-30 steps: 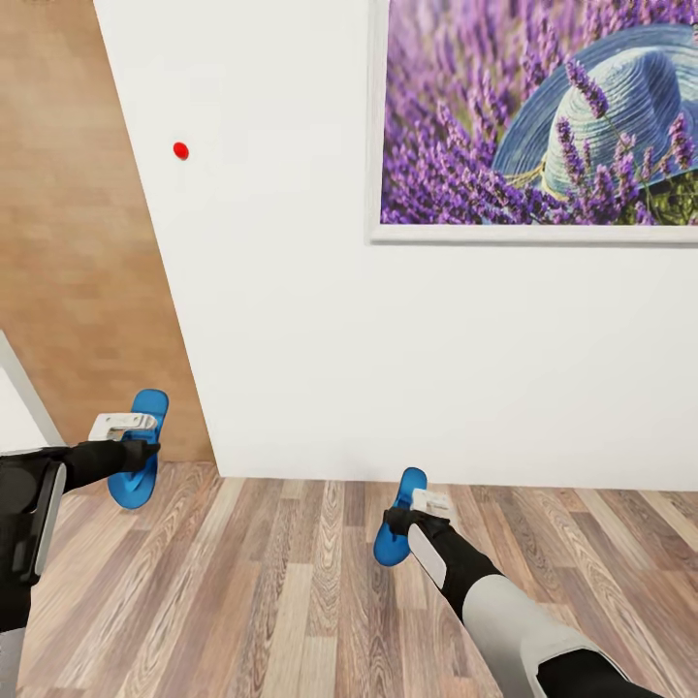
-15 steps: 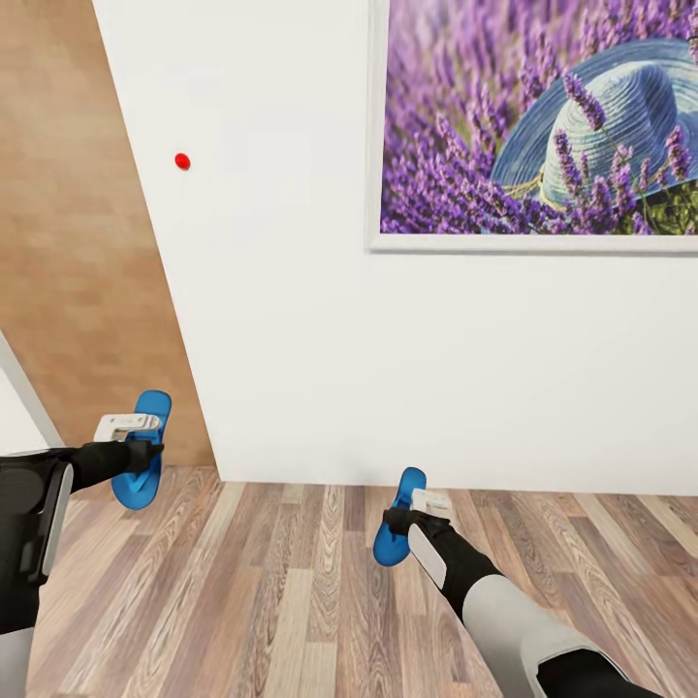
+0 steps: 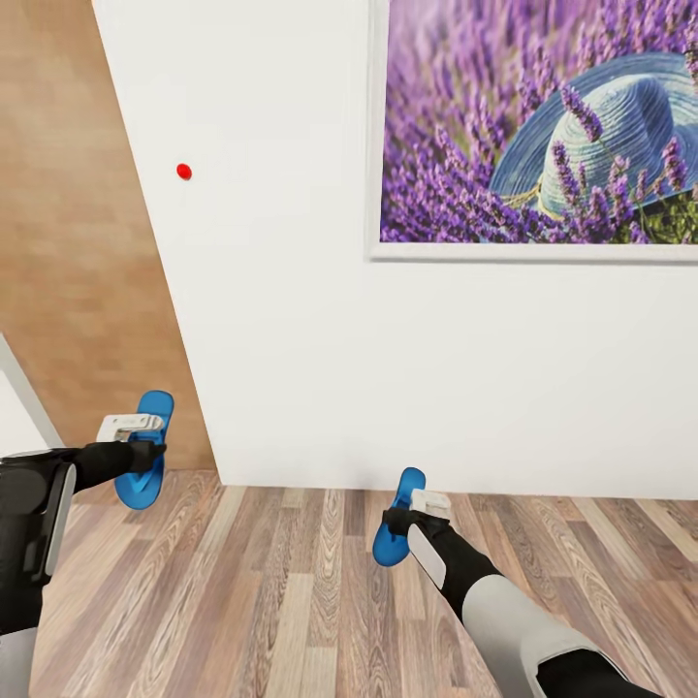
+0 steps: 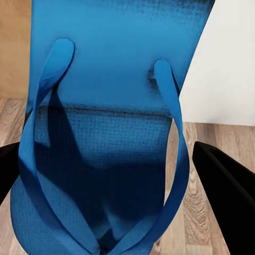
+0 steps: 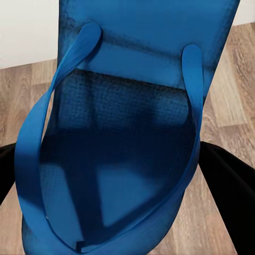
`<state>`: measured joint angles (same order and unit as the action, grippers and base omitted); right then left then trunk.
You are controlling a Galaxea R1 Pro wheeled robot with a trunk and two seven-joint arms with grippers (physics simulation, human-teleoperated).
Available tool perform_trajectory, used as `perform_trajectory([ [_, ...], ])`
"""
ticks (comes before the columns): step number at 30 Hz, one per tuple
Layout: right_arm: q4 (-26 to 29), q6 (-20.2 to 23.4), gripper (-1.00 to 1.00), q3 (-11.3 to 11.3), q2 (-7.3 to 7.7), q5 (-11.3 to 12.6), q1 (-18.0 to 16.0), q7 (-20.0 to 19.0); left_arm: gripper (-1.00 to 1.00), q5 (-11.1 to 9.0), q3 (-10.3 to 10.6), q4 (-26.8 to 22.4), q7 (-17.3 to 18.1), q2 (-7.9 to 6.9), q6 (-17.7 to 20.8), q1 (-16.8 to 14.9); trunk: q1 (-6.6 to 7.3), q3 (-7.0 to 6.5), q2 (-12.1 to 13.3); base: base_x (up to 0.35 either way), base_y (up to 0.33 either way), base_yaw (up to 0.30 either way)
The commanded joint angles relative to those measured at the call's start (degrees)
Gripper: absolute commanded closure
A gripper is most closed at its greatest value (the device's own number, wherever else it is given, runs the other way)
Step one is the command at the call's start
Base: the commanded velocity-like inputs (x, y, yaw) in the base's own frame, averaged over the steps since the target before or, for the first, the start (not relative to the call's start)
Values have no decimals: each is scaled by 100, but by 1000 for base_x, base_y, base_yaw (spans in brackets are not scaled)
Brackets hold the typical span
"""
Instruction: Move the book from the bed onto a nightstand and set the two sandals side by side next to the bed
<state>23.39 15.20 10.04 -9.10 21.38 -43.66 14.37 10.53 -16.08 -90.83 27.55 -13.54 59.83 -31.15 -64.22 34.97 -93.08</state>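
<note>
Transit step: both sandals airborne, bed not in frame. Left gripper (image 3: 131, 427) is clamped on one blue flip-flop (image 3: 145, 448), far left by the wall corner; right gripper (image 3: 427, 505) is clamped on the other flip-flop (image 3: 396, 517), low near centre. Advice: keep both grips firm, soles clear of the wood-plank floor (image 3: 291, 601), turn away from the white wall (image 3: 281, 320). Jaw contact itself is poorly resolved, probably on the soles. Count: two sandals, two grippers, one lavender picture (image 3: 538, 126), one red dot (image 3: 183, 172).
</note>
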Motion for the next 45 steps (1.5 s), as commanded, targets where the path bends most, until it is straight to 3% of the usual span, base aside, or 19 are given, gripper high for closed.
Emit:
perform_trajectory([
  [1,10,26,100,50,5,52,-2,49,100,63,-4,-5,62,2,17,-5,23,-12,39,0,0,0],
  [45,-7,26,100,129,5,59,-2,58,100,72,0,13,48,53,-85,-5,989,-802,1803,0,0,0],
])
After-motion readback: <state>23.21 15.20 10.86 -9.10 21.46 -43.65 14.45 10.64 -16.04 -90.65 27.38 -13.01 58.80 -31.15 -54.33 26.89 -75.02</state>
